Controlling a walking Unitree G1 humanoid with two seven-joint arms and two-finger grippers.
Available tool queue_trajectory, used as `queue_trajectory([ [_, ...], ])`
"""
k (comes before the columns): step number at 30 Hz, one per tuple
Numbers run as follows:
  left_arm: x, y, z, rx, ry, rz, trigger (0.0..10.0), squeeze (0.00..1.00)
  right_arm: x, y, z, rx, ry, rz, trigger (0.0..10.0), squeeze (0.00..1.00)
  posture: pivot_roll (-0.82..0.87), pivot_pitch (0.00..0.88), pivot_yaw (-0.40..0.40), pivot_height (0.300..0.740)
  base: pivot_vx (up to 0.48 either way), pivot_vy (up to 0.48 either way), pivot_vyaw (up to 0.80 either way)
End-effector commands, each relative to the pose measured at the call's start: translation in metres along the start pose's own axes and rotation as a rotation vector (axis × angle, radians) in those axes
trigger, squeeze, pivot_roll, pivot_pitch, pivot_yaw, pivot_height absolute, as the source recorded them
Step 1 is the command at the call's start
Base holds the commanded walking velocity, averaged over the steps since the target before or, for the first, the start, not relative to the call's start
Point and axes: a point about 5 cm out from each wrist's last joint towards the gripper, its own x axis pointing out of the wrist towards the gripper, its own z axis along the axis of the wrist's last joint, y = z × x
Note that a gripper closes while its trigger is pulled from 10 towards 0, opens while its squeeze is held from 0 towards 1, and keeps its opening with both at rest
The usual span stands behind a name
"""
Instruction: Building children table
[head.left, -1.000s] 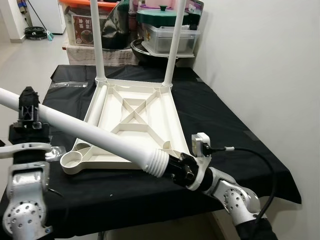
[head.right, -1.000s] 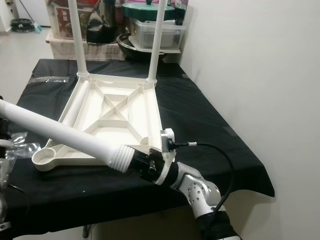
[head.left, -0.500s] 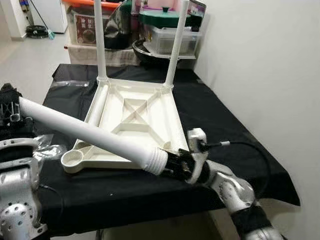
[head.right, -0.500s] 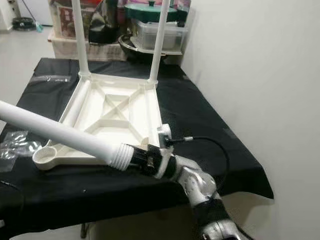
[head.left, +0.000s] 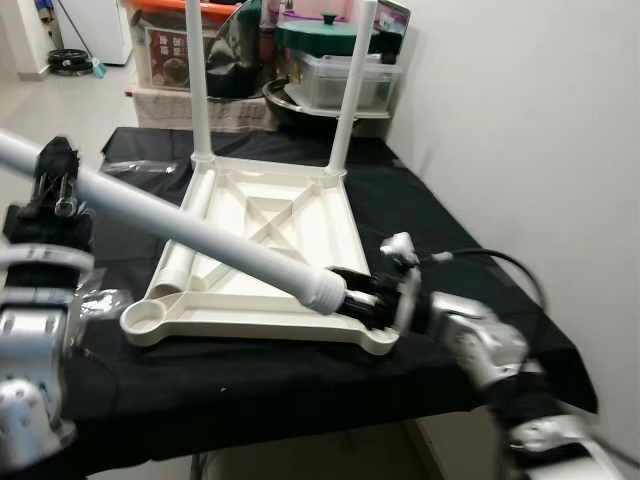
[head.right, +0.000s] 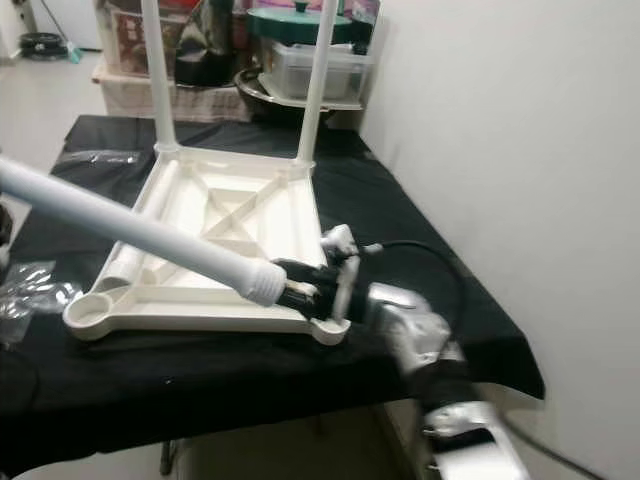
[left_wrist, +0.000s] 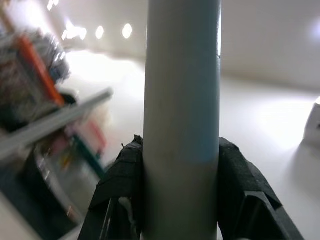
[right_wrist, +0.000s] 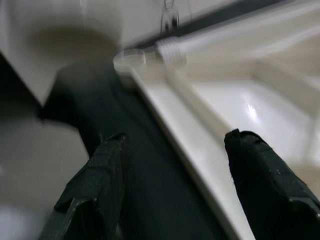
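The upturned white tabletop (head.left: 270, 240) is lying on the black-covered table (head.left: 450, 250), with two white legs (head.left: 345, 90) already standing upright in its far corner sockets. The left gripper (head.left: 55, 190) is clenching the upper end of a loose table leg (head.left: 200, 235), fingers (left_wrist: 122, 185) pressing on both sides of the tube. The right gripper (head.left: 372, 300) is at the leg's ribbed lower end above the tabletop's near right corner, fingers (right_wrist: 260, 175) spread apart in the wrist view.
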Motion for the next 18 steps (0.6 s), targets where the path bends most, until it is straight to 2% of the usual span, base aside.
queue_trajectory([
  [1, 0.002, -0.009, 0.01, 0.0, -0.034, -0.046, 10.0, 0.0, -0.014, -0.006, -0.007, -0.065, 0.087, -0.015, 10.0, 0.0, 0.11, 0.0, -0.148, 0.74, 0.0, 0.0, 0.0],
  [2, 0.002, -0.009, 0.01, 0.0, -0.034, -0.046, 10.0, 0.0, -0.014, -0.006, -0.007, -0.065, 0.087, -0.015, 10.0, 0.0, 0.11, 0.0, -0.148, 0.74, 0.0, 0.0, 0.0],
  [3, 0.002, -0.012, 0.015, 0.008, -0.04, -0.049, 10.0, 0.0, -0.021, -0.014, -0.003, -0.137, 0.132, -0.066, 10.0, 0.0, 0.11, 0.0, -0.147, 0.74, 0.0, 0.0, 0.0],
  [7, 0.003, -0.014, 0.017, 0.012, -0.031, -0.055, 10.0, 0.0, -0.026, -0.021, 0.003, -0.223, 0.192, -0.112, 10.0, 0.0, 0.11, 0.0, -0.145, 0.74, 0.0, 0.0, 0.0],
  [9, 0.003, -0.014, 0.017, 0.012, -0.031, -0.055, 10.0, 0.0, -0.026, -0.021, 0.003, -0.223, 0.192, -0.112, 10.0, 0.0, 0.11, 0.0, -0.145, 0.74, 0.0, 0.0, 0.0],
  [11, 0.004, -0.014, 0.015, 0.014, -0.003, -0.061, 10.0, 0.0, -0.027, -0.029, 0.017, -0.221, 0.172, -0.16, 10.0, 0.0, 0.11, 0.0, -0.138, 0.74, 0.0, 0.0, 0.0],
  [12, 0.004, -0.014, 0.015, 0.014, -0.003, -0.061, 10.0, 0.0, -0.027, -0.029, 0.017, -0.221, 0.172, -0.16, 10.0, 0.0, 0.11, 0.0, -0.138, 0.74, 0.0, 0.0, 0.0],
  [13, 0.005, -0.013, 0.008, 0.023, 0.042, -0.061, 10.0, 0.0, -0.023, -0.033, 0.039, -0.217, 0.108, -0.17, 10.0, 0.0, 0.11, 0.0, -0.134, 0.74, 0.0, 0.0, 0.0],
  [14, 0.005, -0.013, 0.008, 0.023, 0.042, -0.061, 10.0, 0.0, -0.023, -0.033, 0.039, -0.217, 0.108, -0.17, 10.0, 0.0, 0.11, 0.0, -0.134, 0.74, 0.0, 0.0, 0.0],
  [15, 0.007, -0.011, 0.001, 0.04, 0.092, -0.061, 10.0, 0.0, -0.019, -0.034, 0.064, -0.211, 0.036, -0.148, 10.0, 0.0, 0.11, 0.0, -0.132, 0.74, 0.0, 0.0, 0.0],
  [16, 0.007, -0.011, 0.001, 0.04, 0.092, -0.061, 10.0, 0.0, -0.019, -0.034, 0.064, -0.211, 0.036, -0.148, 10.0, 0.0, 0.11, 0.0, -0.132, 0.74, 0.0, 0.0, 0.0],
  [17, 0.01, -0.011, -0.007, 0.06, 0.143, -0.072, 10.0, 0.0, -0.016, -0.033, 0.089, -0.224, -0.025, -0.108, 10.0, 0.0, 0.12, 0.0, -0.129, 0.74, 0.0, 0.0, 0.0],
  [18, 0.012, -0.011, -0.012, 0.074, 0.173, -0.08, 10.0, 0.0, -0.014, -0.032, 0.104, -0.239, -0.058, -0.078, 10.0, 0.0, 0.12, 0.0, -0.129, 0.74, 0.0, 0.0, 0.0],
])
